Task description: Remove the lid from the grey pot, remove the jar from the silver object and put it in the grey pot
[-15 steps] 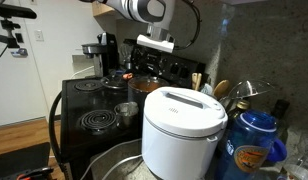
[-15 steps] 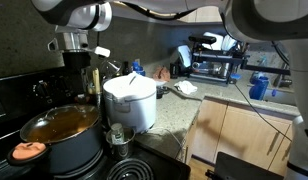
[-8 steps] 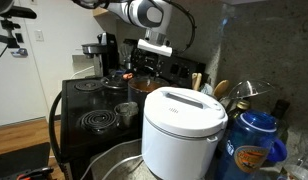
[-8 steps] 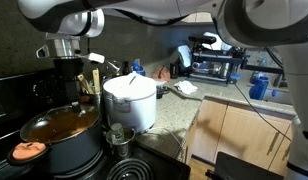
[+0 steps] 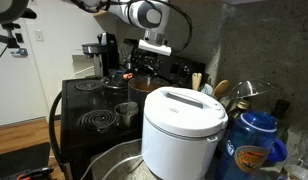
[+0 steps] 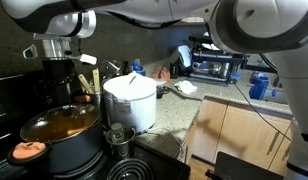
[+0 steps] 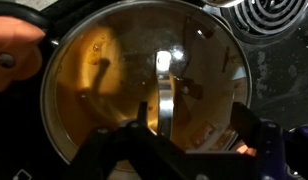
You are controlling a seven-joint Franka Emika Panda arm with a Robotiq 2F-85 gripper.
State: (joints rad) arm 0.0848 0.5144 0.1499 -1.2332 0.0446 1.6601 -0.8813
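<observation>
White rounded arm [image 5: 144, 12] links, dark grey joint rings, looping black cable [image 5: 182, 28], boxy black claw [image 6: 58, 90]

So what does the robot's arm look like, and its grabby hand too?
The arm is made of fat, rounded, white-grey tubes, with a dark ring around one joint. Near its end sits a pale flat block. Below that, the gripper is black and boxy, with two dark fingers. No writing on it is clear enough to read.
</observation>
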